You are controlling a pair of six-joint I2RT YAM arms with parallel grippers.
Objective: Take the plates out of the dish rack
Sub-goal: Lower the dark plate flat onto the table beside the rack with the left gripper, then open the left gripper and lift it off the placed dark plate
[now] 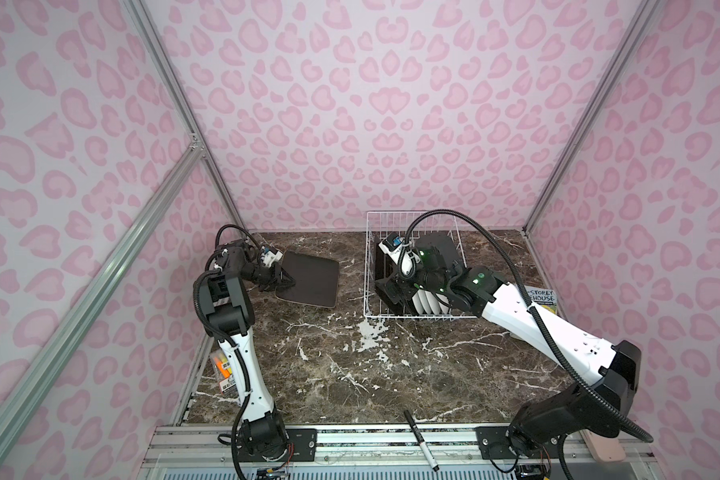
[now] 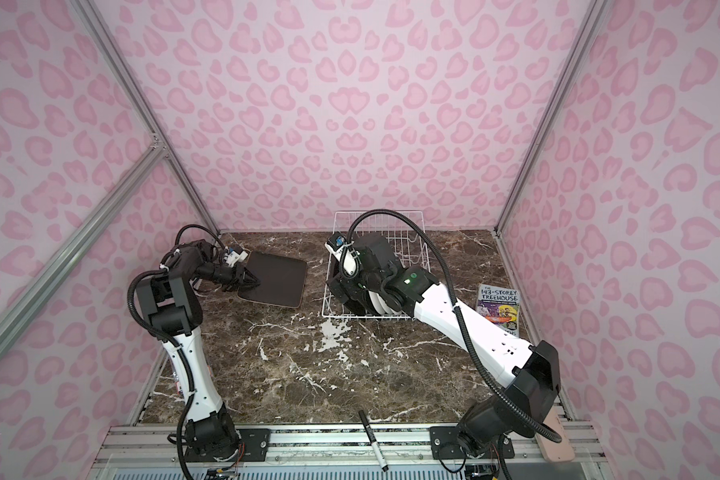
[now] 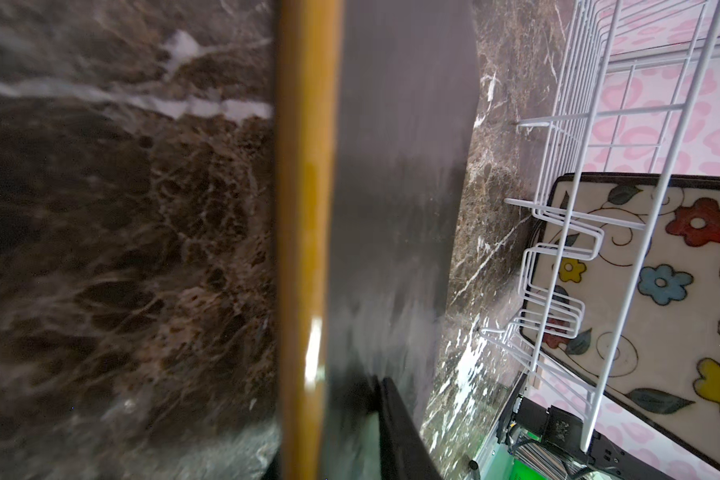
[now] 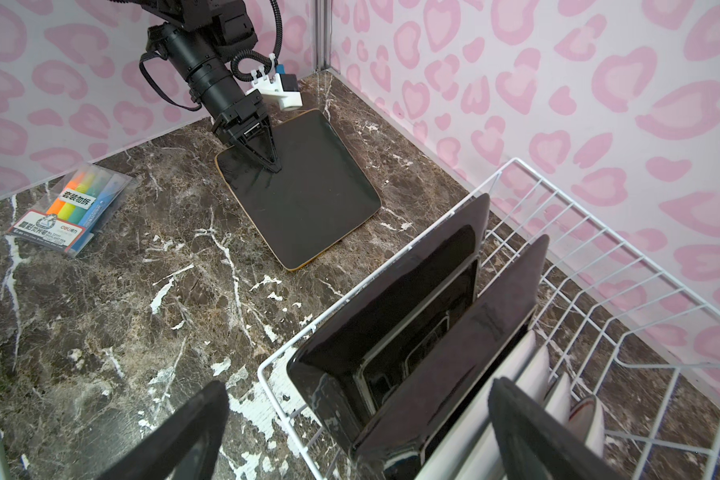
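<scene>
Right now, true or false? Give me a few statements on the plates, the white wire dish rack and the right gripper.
1. The dark-backed square plate lies on the brown marble table, outside the white wire dish rack. True.
2. The rack is empty. False: two dark square plates and white round plates stand in it.
3. The right gripper hangs over the rack, jaws wide open. True.
4. The illustrated book lies left of the rack. False: it lies to its right.
</scene>
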